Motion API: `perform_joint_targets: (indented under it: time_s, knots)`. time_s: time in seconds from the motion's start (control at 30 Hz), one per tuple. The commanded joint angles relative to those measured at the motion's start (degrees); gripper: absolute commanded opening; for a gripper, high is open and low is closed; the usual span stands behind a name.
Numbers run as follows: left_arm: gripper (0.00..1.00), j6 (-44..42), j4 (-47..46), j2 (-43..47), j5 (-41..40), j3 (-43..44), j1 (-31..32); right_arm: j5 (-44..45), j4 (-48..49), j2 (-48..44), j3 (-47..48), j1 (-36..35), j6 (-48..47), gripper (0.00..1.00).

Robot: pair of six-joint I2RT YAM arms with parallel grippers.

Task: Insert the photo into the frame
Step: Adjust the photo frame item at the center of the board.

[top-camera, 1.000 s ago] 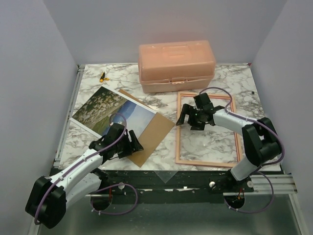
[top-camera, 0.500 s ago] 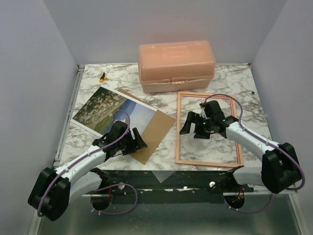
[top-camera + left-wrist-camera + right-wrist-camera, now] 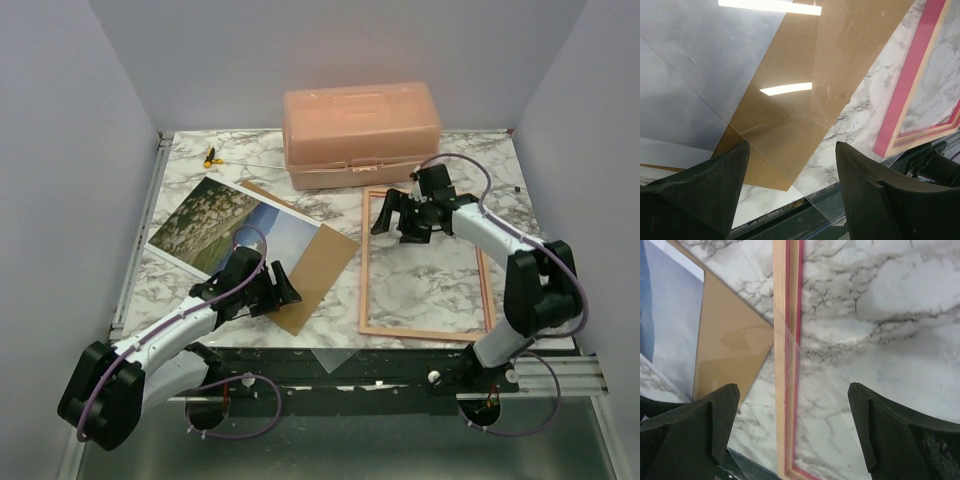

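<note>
The photo (image 3: 235, 232) lies picture side up at the left of the table, its right part resting on a brown backing board (image 3: 318, 268). The frame (image 3: 363, 270) lies flat at the right, with marble showing through it. My left gripper (image 3: 285, 290) is open and empty just above the board's near corner (image 3: 765, 175); the photo's pale sky (image 3: 690, 65) shows ahead of its fingertips (image 3: 735, 165). My right gripper (image 3: 395, 215) hangs open and empty over the frame's far left part, with the frame's left rail (image 3: 787, 365) between its fingers (image 3: 715, 415).
A salmon-pink lidded box (image 3: 360, 133) stands at the back, close to the frame's far rail and the right arm. A small yellow and black object (image 3: 211, 156) lies at the far left. A clear sheet covers the board, its corner (image 3: 837, 212) overhanging the table's near edge.
The right arm swung from the frame's middle toward its far left corner, nearer the pink box. The left gripper edged slightly right over the board's near corner. Both stayed open.
</note>
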State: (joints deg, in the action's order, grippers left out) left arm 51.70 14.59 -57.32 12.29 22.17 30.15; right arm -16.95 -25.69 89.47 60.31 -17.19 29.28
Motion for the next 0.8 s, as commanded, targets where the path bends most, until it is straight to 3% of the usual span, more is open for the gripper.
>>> perform_joint_targets:
  time_s: [0.0, 0.27, 0.77]
  knots:
    - [0.72, -1.86, 2.73, -1.26, -1.4, -0.51, 0.43, -4.43, 0.45, 9.45, 5.44, 0.15, -4.72, 1.0]
    - [0.72, -2.26, 2.9, -1.83, -1.41, -0.23, 0.43, -14.59, 1.33, 12.91, 3.58, 0.14, -5.3, 0.97]
    - [0.72, -2.95, 2.86, 0.46, -0.58, 1.01, 0.79, -21.52, -1.89, -10.5, -16.94, 0.0, -1.09, 0.95]
